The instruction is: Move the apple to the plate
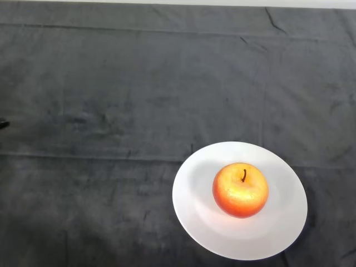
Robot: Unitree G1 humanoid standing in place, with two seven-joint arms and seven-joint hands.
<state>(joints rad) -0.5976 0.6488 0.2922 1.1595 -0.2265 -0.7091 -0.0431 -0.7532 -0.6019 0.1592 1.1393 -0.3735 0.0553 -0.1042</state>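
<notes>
A red and orange apple [240, 189] with a dark stem stands upright in the middle of a white round plate [192, 214] at the lower right of the table. Only a small black sliver of my left hand [3, 123] shows at the far left edge, well away from the plate and the apple. Nothing touches the apple.
A dark grey cloth [139, 100] with a few creases covers the whole table. A pale strip of the far edge [178, 3] runs along the top of the view.
</notes>
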